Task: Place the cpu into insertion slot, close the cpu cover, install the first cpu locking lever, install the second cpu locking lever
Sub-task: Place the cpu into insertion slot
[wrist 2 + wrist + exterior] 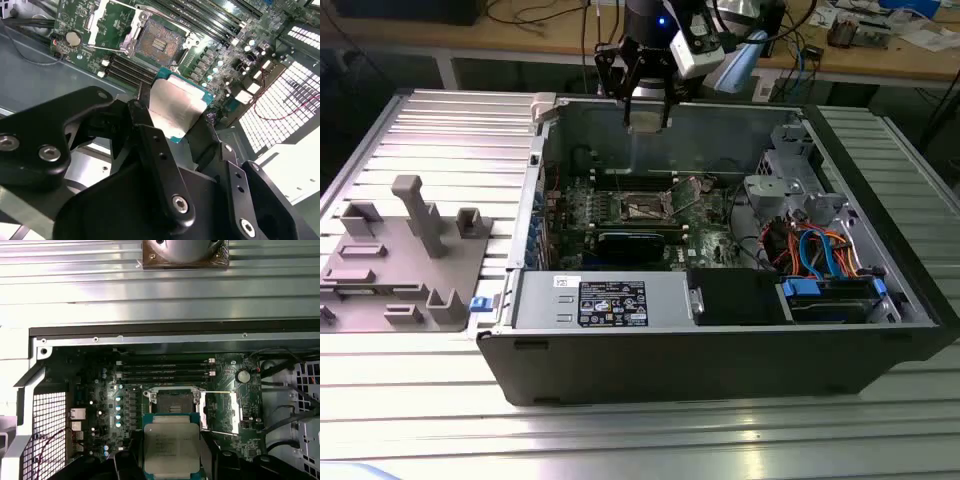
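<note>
1. In the exterior view, the claw (645,112) is seen raised over the far edge of the open case (720,350), which is set on the table (450,130). The slot (646,207) lies bare on the board (710,218) below.
2. In the second wrist view, the cpu (176,107) is clamped by its edges between the claw's fingers (150,144), silver top showing, apart from the slot.
3. In the first wrist view, the cover (222,412) is seen swung open just beside the slot.

An open black computer case (720,350) lies on a ribbed metal table (440,130). Inside, a labelled power supply (600,300) sits near orange and blue cables (820,250). A grey fixture tray (400,260) (with upright posts) rests beside the case.
</note>
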`<state>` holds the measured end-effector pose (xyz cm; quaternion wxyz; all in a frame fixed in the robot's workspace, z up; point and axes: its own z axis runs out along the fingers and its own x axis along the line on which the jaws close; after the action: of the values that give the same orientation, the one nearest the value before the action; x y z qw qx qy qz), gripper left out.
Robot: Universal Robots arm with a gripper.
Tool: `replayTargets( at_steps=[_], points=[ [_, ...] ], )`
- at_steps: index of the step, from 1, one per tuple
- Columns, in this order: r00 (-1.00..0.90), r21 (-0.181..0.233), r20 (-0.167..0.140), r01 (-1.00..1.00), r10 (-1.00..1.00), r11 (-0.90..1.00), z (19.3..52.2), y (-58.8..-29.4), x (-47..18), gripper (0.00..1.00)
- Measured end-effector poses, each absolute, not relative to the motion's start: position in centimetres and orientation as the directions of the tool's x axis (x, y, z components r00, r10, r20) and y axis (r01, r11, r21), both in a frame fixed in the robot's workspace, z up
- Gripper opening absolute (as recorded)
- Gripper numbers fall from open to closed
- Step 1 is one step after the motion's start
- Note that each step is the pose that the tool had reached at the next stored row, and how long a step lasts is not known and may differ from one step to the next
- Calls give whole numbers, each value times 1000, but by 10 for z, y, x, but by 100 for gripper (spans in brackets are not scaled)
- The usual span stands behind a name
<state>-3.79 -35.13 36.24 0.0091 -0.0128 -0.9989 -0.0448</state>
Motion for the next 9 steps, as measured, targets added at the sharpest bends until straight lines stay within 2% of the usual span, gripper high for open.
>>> replayTargets(
  at_steps=[6, 9],
  points=[
    [-999, 89, 19, 28, 26, 996, 362, -351, -38, 54],
    [-992, 89, 19, 124, 123, 988, 362, -351, -38, 54]
  ],
)
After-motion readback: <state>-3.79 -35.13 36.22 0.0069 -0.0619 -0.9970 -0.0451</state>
